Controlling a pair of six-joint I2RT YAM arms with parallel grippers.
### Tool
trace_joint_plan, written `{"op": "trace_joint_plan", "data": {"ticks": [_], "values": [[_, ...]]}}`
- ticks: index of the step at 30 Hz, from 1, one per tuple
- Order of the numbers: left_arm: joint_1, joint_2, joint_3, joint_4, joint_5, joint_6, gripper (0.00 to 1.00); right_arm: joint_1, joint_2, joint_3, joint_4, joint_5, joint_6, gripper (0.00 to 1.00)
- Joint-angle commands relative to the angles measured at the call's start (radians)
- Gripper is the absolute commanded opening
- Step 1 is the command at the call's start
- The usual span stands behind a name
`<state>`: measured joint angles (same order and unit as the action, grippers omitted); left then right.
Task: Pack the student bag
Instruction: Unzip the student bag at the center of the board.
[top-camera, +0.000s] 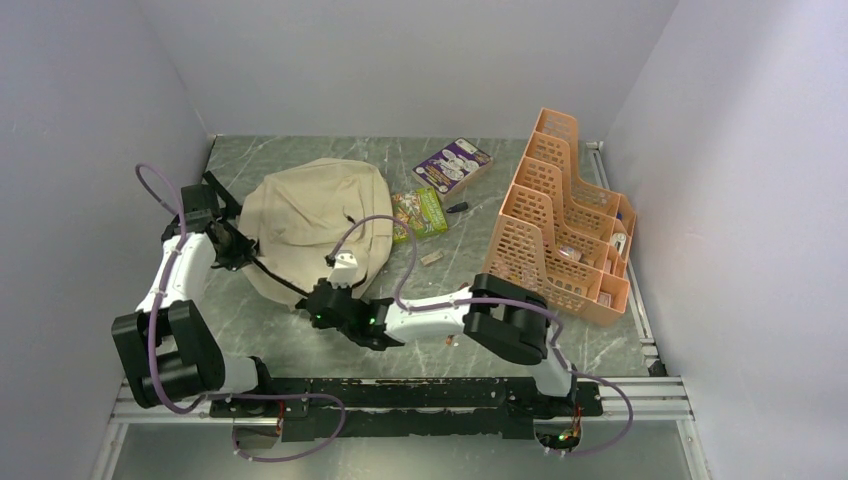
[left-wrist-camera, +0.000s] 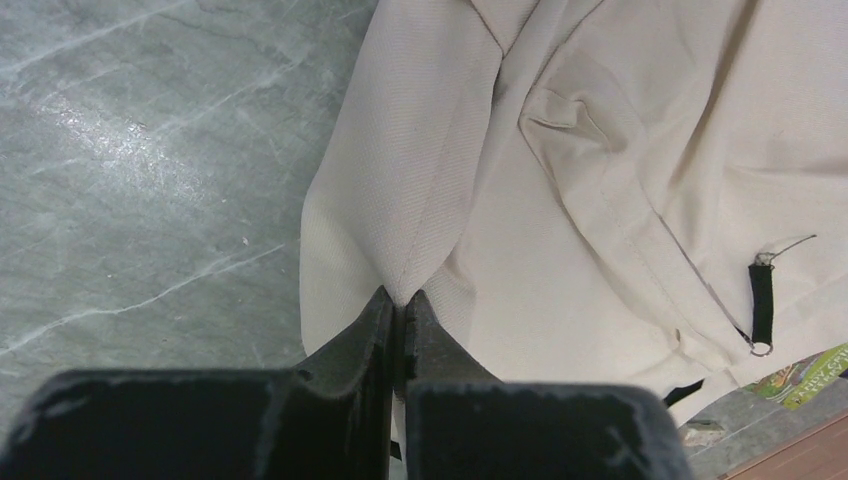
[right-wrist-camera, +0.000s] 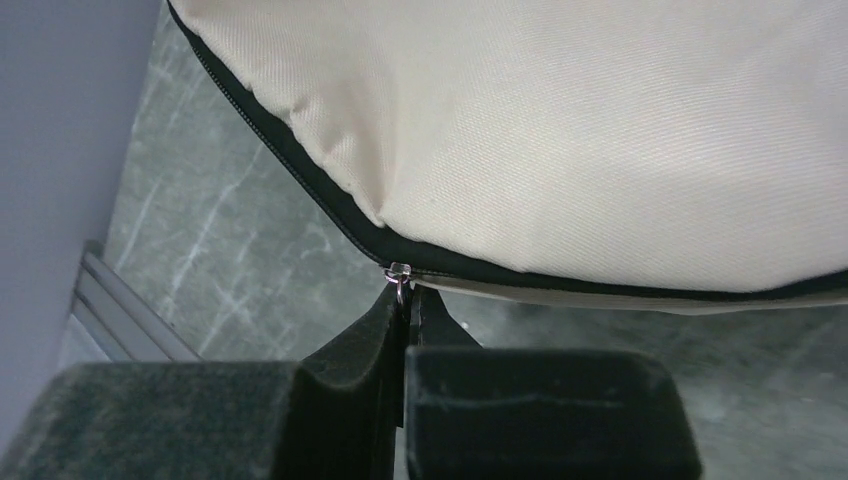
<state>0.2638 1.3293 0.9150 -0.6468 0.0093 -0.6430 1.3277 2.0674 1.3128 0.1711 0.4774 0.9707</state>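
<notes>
The beige student bag (top-camera: 318, 222) lies in the middle-left of the table, bulging, with black zipper lines. My left gripper (top-camera: 232, 248) is at the bag's left edge, shut on a fold of its beige fabric (left-wrist-camera: 420, 200). My right gripper (top-camera: 312, 300) is at the bag's near edge, shut on the zipper pull; its metal ring (right-wrist-camera: 400, 272) sits on the black zipper line (right-wrist-camera: 300, 175) between my fingertips. A second black zipper pull (left-wrist-camera: 762, 300) hangs on the bag in the left wrist view.
An orange perforated organizer (top-camera: 570, 215) holding small items stands at the right. A purple box (top-camera: 452, 165), a green packet (top-camera: 420, 212) and small bits lie on the table behind and right of the bag. Walls close in the left, back and right.
</notes>
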Motion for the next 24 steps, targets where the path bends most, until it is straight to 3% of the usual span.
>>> {"op": "trace_joint_plan", "data": {"ticks": [1, 5, 14, 24], "values": [[0.002, 0.026, 0.042, 0.034, -0.035, 0.007, 0.05, -0.005, -0.113, -0.074, 0.026, -0.019, -0.173, 0.00], [0.010, 0.048, 0.058, 0.039, -0.052, 0.006, 0.05, -0.026, -0.179, -0.143, 0.002, -0.075, -0.265, 0.00], [0.035, 0.074, 0.094, 0.032, -0.092, 0.007, 0.05, -0.159, -0.342, -0.342, -0.031, -0.223, -0.298, 0.00], [0.048, 0.079, 0.100, 0.035, -0.093, 0.016, 0.05, -0.350, -0.414, -0.398, -0.078, -0.331, -0.474, 0.00]]}}
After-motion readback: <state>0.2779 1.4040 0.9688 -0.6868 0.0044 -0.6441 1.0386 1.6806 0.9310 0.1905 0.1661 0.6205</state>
